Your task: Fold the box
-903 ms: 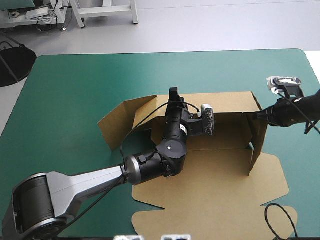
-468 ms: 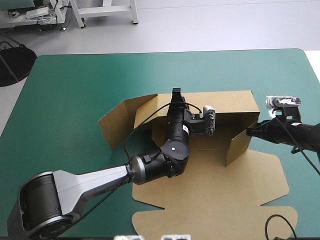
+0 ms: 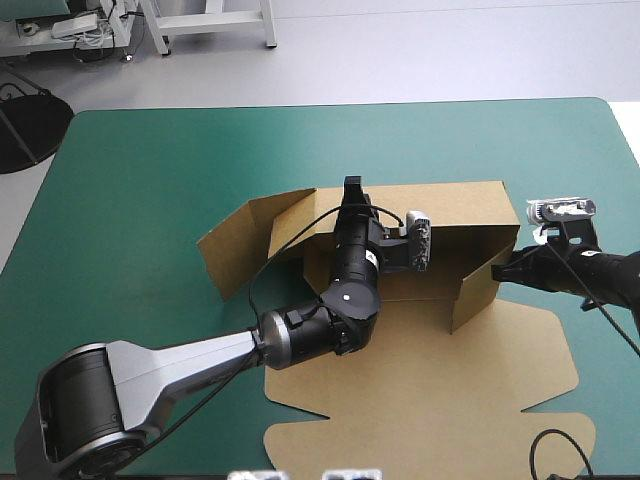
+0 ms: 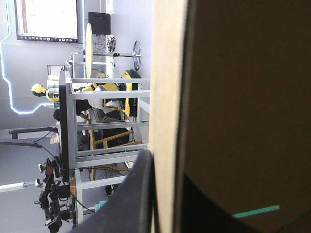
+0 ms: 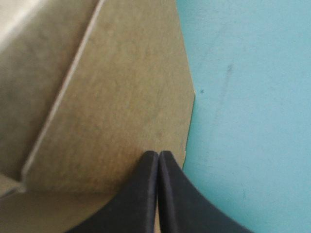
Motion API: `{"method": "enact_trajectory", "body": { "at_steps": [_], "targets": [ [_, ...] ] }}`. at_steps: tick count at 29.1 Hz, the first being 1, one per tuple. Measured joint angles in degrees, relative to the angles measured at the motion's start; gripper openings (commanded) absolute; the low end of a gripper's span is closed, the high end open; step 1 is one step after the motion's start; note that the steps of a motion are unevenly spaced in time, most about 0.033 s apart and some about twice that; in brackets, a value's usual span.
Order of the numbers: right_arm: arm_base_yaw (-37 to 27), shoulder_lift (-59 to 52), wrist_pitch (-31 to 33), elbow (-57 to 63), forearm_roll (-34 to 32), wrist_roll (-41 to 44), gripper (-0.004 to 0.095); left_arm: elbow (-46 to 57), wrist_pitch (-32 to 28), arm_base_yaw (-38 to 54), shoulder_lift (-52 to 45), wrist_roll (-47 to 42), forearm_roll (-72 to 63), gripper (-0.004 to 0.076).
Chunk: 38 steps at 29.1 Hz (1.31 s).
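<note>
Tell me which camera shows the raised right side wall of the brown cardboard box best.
The high view: the brown cardboard box shows nearly whole, its right side wall tilted inward, the right pincer against it. The right wrist view shows only a close patch of board; the left wrist view only the back wall's edge.

The box (image 3: 470, 380) is being shown as matt, fibrous brown board; the table (image 3: 150, 180) is being covered in smooth matt teal-green; the right tool (image 5: 159, 153) is being seen smooth, black.
</note>
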Motion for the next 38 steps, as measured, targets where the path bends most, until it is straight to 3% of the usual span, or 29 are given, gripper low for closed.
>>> {"method": "enact_trajectory", "body": {
  "at_steps": [6, 10, 19, 33, 36, 38],
  "targets": [
    [0.0, -1.8, 1.1, 0.0, -4.2, -0.6, 0.0269, -0.1, 0.1, 0.0, 0.1, 0.0, 0.0, -0.0008],
    [0.0, -4.4, 1.2, 0.0, -5.6, -1.4, 0.0339, -0.1, 0.4, 0.0, 0.8, 0.9, 0.5, -0.0009],
    [0.0, -6.0, 3.4, 0.1, -5.2, -9.1, 0.0339, -0.3, 1.8, 0.0, 2.4, 1.4, 2.4, -0.0008],
    [0.0, -2.1, 0.8, 0.1, 6.0, -21.2, 0.0333, -0.6, 2.0, 0.0, 2.7, 1.3, 2.6, -0.0009],
    [0.0, 0.5, -0.2, 0.1, 8.1, -21.4, 0.0257, -0.6, 2.0, 0.0, 2.7, 1.3, 2.6, -0.0008],
    [0.0, 2.5, -1.7, 0.1, 10.3, -21.5, 0.0090, -0.6, 1.9, 0.1, 2.7, 1.3, 2.6, -0.0009]
  ]
}}
